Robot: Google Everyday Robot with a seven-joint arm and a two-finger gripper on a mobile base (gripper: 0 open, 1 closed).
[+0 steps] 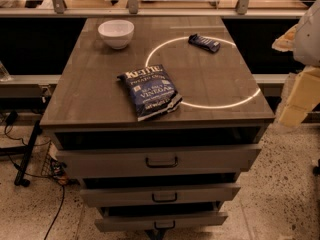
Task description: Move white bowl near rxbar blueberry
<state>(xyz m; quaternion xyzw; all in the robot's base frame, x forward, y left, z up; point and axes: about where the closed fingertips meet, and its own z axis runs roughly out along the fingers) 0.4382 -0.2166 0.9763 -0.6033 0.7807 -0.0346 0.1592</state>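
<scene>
Gripper [299, 96]: pale, blocky, hanging off the right edge of the camera view, beyond the right side of the table [85, 89] and level with its front half; it carried nothing, and it was fully open. Item, white bowl [116, 33]: upright, apparently empty, at the back-left of the table top, well apart from the gripper. Item, rxbar blueberry [204, 42]: flat, dark blue, lying askew at the back-right, touching the far arc of a bright ring of reflected light [220, 105]; well apart from the bowl, with bare table top between them. Item, chip bag [150, 91]: large, dark blue, lying flat toward the front, nearer the middle than either task thing. Item, drawers [161, 160]: three below the top, each pulled partly out. Task state, by judgement: not begun, the bowl ungrasped. Hazards, by judgement: the gripper stood on the bar's side, so a reach across to the bowl could brush the bar and shift it or push it toward the back edge; the bowl's smooth sides could let it slip or tip from a shallow hold on the rim; a low carry could catch the chip bag; a careless set-down could land the bowl on the bar, not beside it.
</scene>
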